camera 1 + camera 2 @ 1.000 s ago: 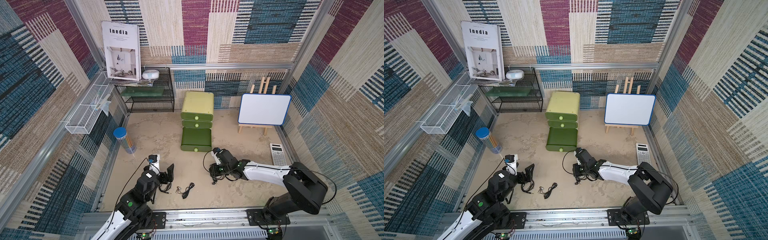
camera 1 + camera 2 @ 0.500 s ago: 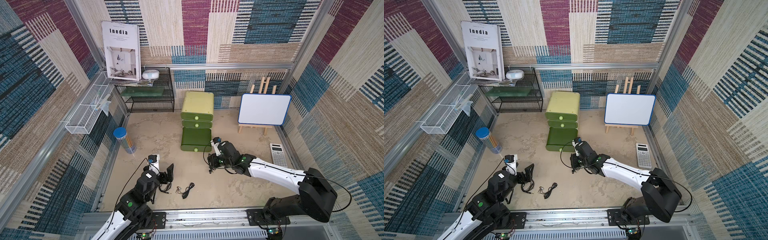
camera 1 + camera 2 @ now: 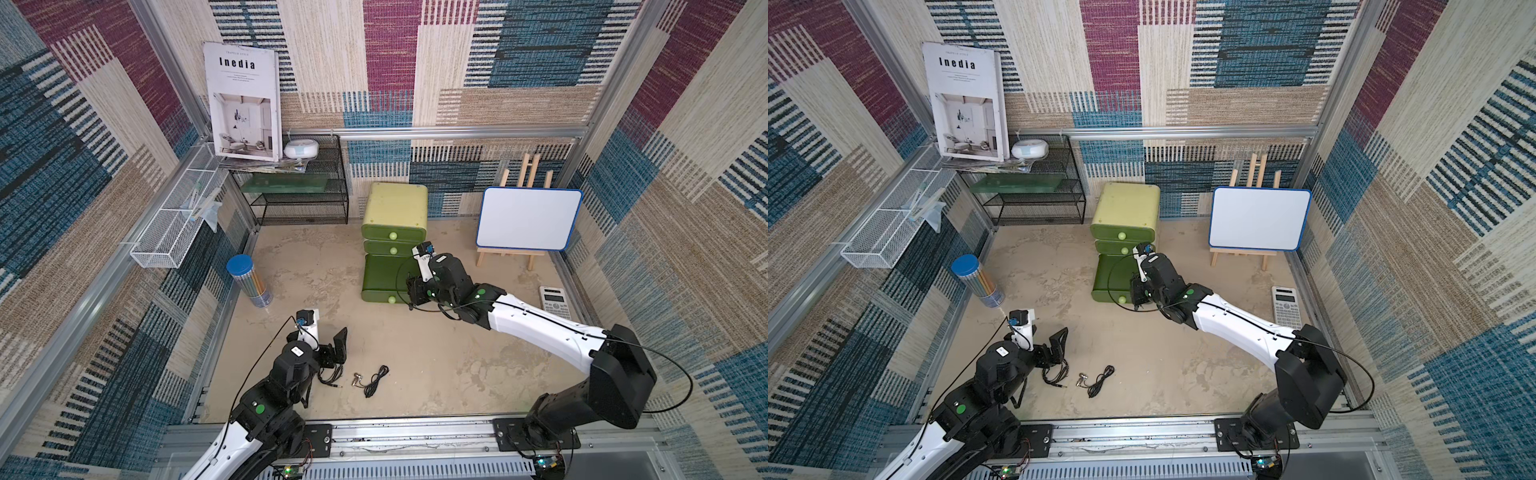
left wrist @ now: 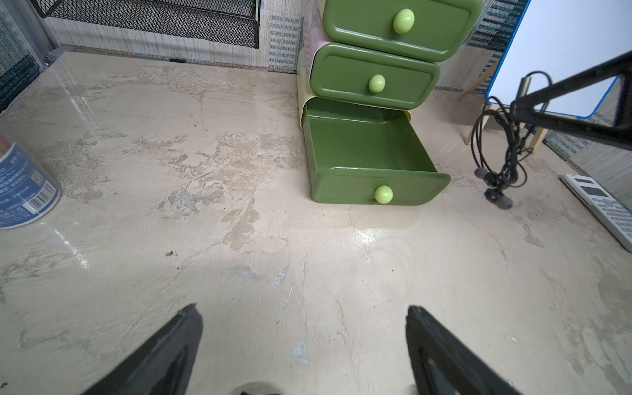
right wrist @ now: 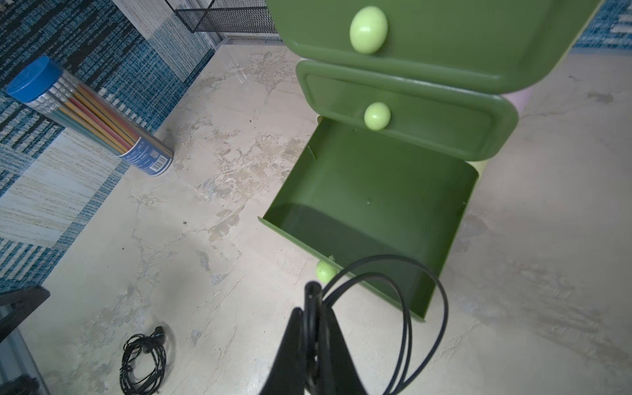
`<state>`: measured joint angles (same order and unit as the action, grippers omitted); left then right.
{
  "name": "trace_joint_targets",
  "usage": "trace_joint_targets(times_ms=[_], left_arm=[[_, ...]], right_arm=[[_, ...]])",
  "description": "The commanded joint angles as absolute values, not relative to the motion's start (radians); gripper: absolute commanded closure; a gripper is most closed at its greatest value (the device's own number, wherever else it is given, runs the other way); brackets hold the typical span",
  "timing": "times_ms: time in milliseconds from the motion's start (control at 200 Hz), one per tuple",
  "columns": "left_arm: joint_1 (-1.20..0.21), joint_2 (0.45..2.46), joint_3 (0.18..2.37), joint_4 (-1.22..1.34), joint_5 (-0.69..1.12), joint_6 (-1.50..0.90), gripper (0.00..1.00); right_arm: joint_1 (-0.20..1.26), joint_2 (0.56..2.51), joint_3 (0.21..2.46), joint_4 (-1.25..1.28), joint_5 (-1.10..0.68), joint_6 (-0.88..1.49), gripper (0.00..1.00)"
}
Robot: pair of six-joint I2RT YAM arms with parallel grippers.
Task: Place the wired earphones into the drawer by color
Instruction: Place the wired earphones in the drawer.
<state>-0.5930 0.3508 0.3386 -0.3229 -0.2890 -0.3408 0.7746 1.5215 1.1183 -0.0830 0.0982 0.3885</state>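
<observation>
Earphones (image 4: 494, 178) (black) hang pinched in right gripper (image 5: 312, 290) beside empty drawer (image 5: 376, 191); two bundles (image 3: 375, 377) lie by wide-open left gripper (image 4: 301, 307).

Left arm (image 3: 286, 374): is crouching low near its base, elbow bent.
Left gripper (image 4: 302, 321): is holding its fingers spread wide, gripping nothing.
Right arm (image 3: 540, 328): is stretching far forward.
Right gripper (image 5: 312, 301): is pinching the black earphones (image 4: 493, 178), jaws closed.
</observation>
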Motion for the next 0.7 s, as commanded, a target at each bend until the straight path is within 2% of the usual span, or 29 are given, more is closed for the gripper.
trace_joint_targets(times_ms=[0, 386, 696], left_arm=[[-0.592, 0.346, 0.339, -0.325, -0.296, -0.341, 0.04], [-0.592, 0.284, 0.331, -0.341, -0.302, -0.339, 0.04], [-0.592, 0.264, 0.329, -0.346, -0.299, -0.342, 0.04]], right_arm=[[0.760, 1.569, 1.166, -0.047, 0.113, 0.346, 1.00], [0.703, 1.787, 1.346, 0.009, 0.114, 0.324, 1.00], [0.689, 1.919, 1.406, 0.023, 0.094, 0.344, 1.00]])
